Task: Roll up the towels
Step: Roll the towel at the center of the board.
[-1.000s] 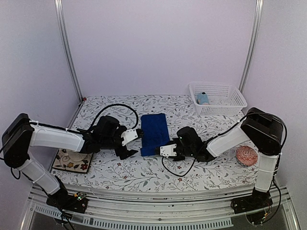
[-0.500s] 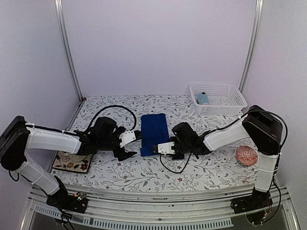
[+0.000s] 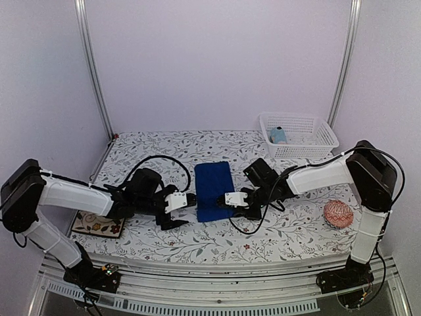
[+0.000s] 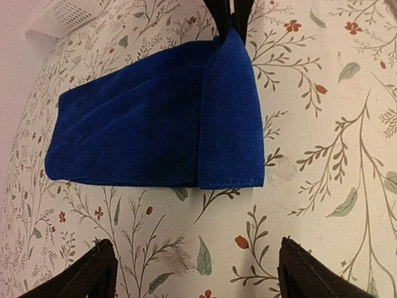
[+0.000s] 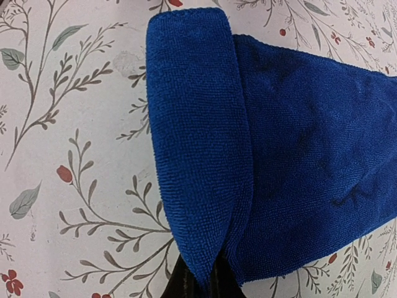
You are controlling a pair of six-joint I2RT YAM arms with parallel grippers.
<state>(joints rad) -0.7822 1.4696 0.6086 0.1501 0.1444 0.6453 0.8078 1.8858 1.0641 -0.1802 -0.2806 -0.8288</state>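
My right gripper is pinched shut on the near edge of the long royal-blue terry towel, which lies mid-table on the floral table cover with a first flap lapped over itself, so I judge the roll is just beginning. My left gripper hangs wide open and empty just beside the flap's other end. Next, I reckon, it needs to pinch there so both ends turn evenly.

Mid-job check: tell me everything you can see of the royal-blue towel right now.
The royal-blue towel is a soft, terry-looking cloth lying flat and lengthwise at the middle of the floral table cover. Its near end is folded over onto itself as one flat flap, a first turn, not yet a cylinder. The right claw is shut on that flap's right corner. The left claw stands open beside the left corner, not touching it.
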